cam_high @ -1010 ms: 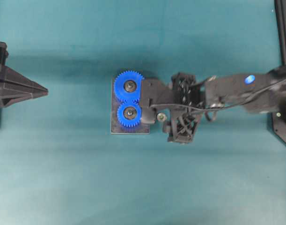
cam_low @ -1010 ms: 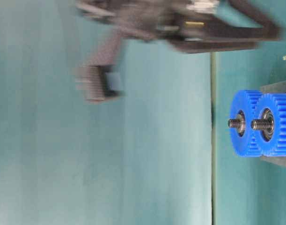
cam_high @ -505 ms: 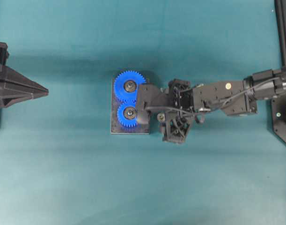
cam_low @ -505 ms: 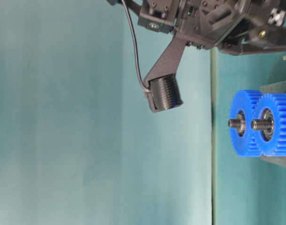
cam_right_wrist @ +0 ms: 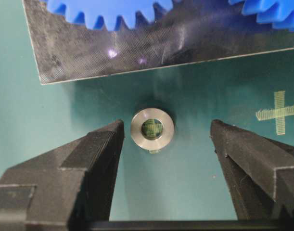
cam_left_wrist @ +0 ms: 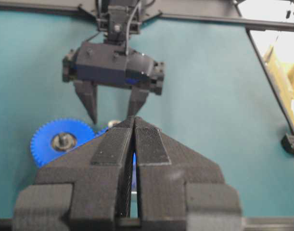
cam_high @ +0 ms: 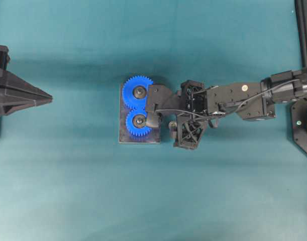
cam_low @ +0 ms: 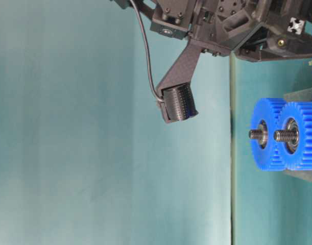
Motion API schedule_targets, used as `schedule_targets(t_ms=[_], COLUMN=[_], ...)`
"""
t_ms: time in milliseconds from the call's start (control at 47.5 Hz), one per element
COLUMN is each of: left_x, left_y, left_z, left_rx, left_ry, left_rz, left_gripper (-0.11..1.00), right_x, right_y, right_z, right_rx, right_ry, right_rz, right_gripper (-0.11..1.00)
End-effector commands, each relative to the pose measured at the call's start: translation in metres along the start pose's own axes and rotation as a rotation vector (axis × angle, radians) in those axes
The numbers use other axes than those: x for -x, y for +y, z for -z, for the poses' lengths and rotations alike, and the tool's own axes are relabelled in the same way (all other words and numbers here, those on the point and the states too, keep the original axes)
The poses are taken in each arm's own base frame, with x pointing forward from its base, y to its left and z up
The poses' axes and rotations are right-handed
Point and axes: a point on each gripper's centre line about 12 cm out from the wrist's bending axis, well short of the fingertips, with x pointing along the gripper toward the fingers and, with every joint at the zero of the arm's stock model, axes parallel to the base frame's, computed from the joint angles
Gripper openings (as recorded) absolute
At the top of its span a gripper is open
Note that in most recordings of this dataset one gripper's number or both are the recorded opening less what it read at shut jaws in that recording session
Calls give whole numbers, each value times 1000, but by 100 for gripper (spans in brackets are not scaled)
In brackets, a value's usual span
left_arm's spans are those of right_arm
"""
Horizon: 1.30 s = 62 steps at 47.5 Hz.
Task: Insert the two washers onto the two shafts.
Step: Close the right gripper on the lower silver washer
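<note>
Right gripper (cam_right_wrist: 166, 139): standing wide open, straddling the washer, gripping nothing yet
Washer (cam_right_wrist: 152, 131): lying flat on the table between the fingers, just beside the base plate (cam_right_wrist: 185, 43)
Shafts (cam_low: 286, 135): poking up through the blue gears (cam_high: 138, 108); bare
Risk: possibly skidding the thin ring aside while closing; pinching it askew
Left gripper (cam_left_wrist: 134, 144): sitting closed, well apart

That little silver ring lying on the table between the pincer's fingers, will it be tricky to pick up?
Probably. The washer lies flat and thin on the table, so the open right pincer has little edge to catch. It looks like smooth, shiny metal, likely stiff and slippery. Being round, it could roll if dropped on edge.
</note>
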Motion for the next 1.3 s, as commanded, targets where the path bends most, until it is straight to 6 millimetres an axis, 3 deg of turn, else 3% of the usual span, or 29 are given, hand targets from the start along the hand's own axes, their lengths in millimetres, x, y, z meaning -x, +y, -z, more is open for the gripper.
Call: schedule_targets(t_ms=[0,358,716,926,1095,1284], left_x=[-1,-1,-1,0,0,1], left_y=[-1,-1,-1,-1,-1,-1], left_z=[-6,-7,-7,-7,-7,-8], left_rx=[1,0,3,3,3,4], left_ry=[-15,-17,-17,-18,-20,-23], left_rz=[2,2,3,3,3,3], left_gripper=[1,1,1,1,1,1], right_x=[5,1,-6,-11,-8,4], right_y=[3,10,9,8,6,7], right_z=[-4,-3,0,5,1,-6], right_rx=[-4,13,-4,-56,-84,-89], right_ry=[-21,-13,13,34,23,1], right_rz=[-5,-10,-6,-1,0,-4], right_gripper=[76,63,59,50,46,34])
